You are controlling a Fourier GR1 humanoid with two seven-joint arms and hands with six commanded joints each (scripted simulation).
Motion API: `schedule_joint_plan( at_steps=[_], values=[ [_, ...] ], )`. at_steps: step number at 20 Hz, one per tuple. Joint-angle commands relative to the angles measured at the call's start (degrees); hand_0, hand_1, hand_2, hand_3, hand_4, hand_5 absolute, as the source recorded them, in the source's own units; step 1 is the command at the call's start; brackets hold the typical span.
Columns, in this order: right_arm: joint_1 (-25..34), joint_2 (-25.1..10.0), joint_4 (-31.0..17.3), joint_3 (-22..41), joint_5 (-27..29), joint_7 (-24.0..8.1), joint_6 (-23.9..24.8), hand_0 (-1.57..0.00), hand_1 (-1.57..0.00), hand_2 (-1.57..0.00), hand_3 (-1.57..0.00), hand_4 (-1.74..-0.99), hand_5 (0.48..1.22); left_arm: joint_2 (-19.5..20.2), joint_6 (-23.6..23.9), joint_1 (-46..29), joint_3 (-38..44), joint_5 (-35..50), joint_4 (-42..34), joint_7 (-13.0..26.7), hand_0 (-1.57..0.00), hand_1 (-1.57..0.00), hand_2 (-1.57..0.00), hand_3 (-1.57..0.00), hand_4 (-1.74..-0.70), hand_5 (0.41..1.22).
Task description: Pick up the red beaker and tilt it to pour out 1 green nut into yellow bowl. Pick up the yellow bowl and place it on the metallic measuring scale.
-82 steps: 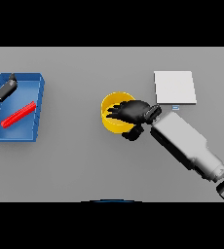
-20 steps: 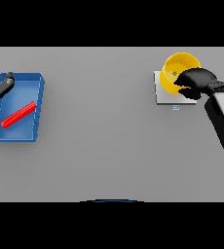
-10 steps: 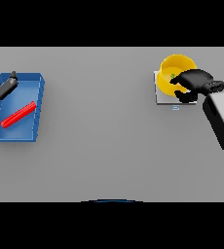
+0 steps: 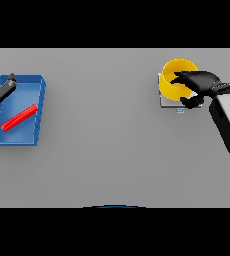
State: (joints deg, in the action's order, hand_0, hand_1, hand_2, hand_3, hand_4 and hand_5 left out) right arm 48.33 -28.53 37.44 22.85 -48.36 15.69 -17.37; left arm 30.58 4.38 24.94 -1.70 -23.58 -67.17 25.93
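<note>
The yellow bowl [image 4: 175, 81] sits over the metallic scale [image 4: 168, 103] at the far right, hiding most of it. My right hand [image 4: 201, 84] reaches in from the right, with fingers curled over the bowl's right rim and the thumb below it. The red beaker [image 4: 18, 117] lies on its side in the blue tray [image 4: 36, 95] at the far left. My left hand [image 4: 4, 90] hovers over the tray's upper left corner with its fingers straight, apart from the beaker. No green nut shows.
The blue tray stands against the table's left edge. Between the tray and the scale stretches bare grey table [image 4: 102, 130]. My right forearm [image 4: 227, 122] slants across the right edge.
The right hand has carried the yellow bowl slightly left and lower, onto the scale. The left hand has shifted a little over the tray.
</note>
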Motion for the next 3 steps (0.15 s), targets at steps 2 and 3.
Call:
schedule_joint_plan(
  at_steps=[2, 3],
  values=[
    [-0.08, 0.0, -0.4, -0.01, 0.01, -0.62, -0.57, -0.03, -0.02, -0.03, -0.17, -1.491, 0.752, -0.06, -0.32, 0.65, -0.02, 0.12, 0.36, 0.25, 0.0, 0.0, 0.0, 0.0, -0.72, 0.665],
    [-0.34, -0.22, -0.48, -0.26, 0.26, -0.53, -0.7, -0.02, -0.02, -0.03, -0.15, -1.478, 0.738, -0.11, -0.58, 0.63, 0.09, 0.41, 0.64, 0.18, 0.0, 0.0, 0.0, 0.0, -0.73, 0.665]
  ],
)
